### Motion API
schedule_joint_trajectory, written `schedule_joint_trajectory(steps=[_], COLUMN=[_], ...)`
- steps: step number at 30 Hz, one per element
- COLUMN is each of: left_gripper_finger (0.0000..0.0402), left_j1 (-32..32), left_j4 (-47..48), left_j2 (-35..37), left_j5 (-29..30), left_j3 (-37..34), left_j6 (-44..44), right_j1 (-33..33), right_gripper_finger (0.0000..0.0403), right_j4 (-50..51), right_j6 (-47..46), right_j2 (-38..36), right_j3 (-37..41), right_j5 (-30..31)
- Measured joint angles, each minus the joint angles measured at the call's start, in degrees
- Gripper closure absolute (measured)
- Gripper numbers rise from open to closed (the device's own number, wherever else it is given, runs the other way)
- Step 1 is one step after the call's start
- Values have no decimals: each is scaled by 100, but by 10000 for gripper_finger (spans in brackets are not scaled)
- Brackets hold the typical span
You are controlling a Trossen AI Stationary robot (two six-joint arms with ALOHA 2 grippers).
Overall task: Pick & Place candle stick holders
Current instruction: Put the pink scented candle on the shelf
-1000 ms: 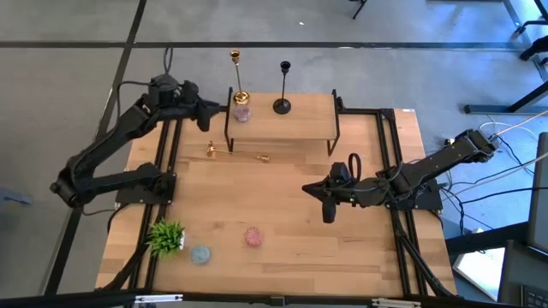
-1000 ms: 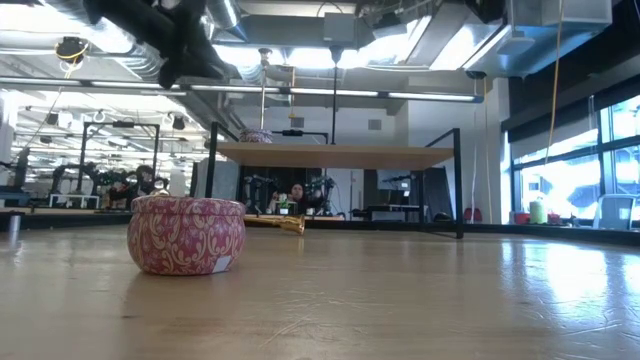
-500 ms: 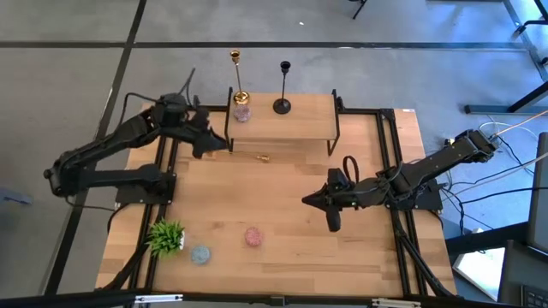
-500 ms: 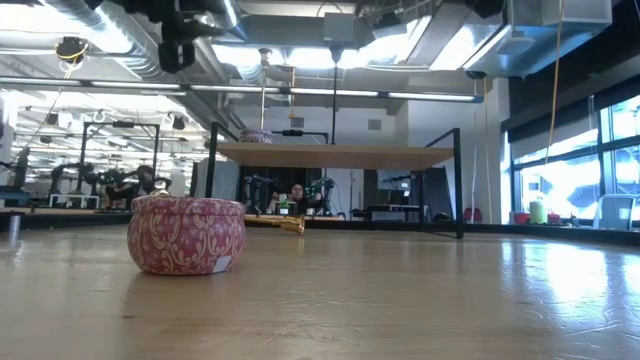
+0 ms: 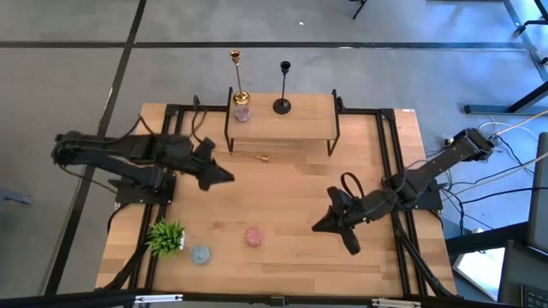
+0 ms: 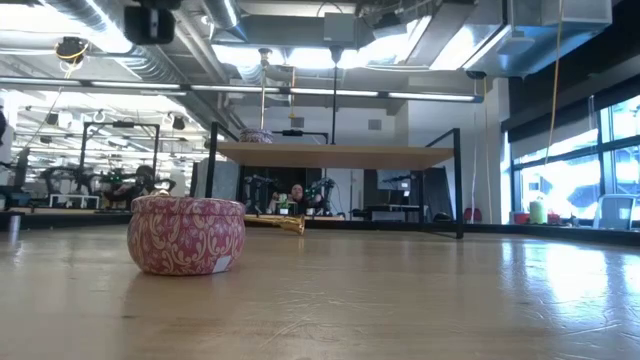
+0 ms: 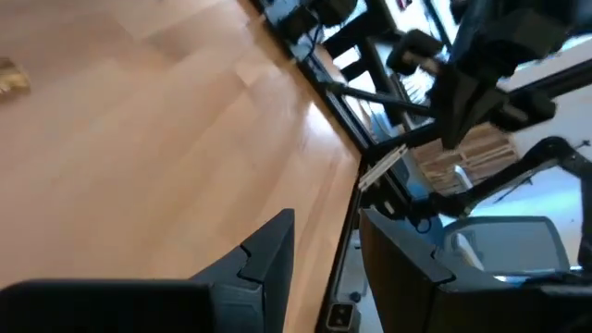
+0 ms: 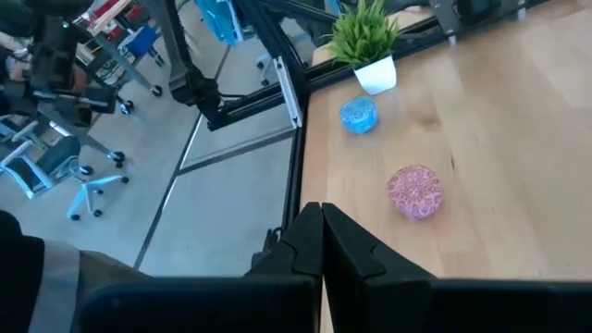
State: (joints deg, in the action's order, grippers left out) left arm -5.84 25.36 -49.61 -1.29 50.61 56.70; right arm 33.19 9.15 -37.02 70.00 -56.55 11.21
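Gold shows twice among the three tall thin metal candle stick holders, black once; one shiny gold candle stick holder (image 5: 235, 75) and the black candle stick holder (image 5: 283, 86) stand upright on their round bases, long axes vertical and cups up, on the raised wooden shelf with black legs (image 5: 291, 128) at the upper middle of the high view, the gold one at the shelf's left end, the black one just right of it. The second gold candle stick holder (image 6: 276, 222) lies flat on the light wooden table (image 5: 291, 257) just below the shelf, its long axis running left to right in the high view; only its right end (image 5: 262, 157) shows clearly there.

Two pink patterned round tins: one (image 5: 242, 112) on the shelf beside the gold base, one (image 5: 253, 236) low on the table; one blue round tin (image 5: 199, 254) and one small green potted plant (image 5: 166, 237) sit at the lower left.

The left gripper (image 5: 224, 177) hangs left of centre, pointing right, fingers (image 7: 268, 264) parted and empty; the right gripper (image 5: 318, 226) is right of centre, pointing lower left, clenched on nothing.
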Motion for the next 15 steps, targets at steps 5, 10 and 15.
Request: schedule_joint_trajectory(steps=[5, 10, 15], left_gripper_finger=[281, 281, 281], left_j1=[-1039, -1601, -1918], left_j4=[8, -46, -692], left_j2=[-287, -761, -1412], left_j5=[655, 762, 855], left_j3=[0, 0, 0], left_j6=[520, 965, 1009], right_j1=[234, 380, 454], right_gripper_finger=[402, 402, 402], right_j4=[3, 4, -1], right_j6=[-132, -141, -112], right_j2=[0, 0, 0], right_j3=[0, 0, 0], right_j5=[114, 645, 828])
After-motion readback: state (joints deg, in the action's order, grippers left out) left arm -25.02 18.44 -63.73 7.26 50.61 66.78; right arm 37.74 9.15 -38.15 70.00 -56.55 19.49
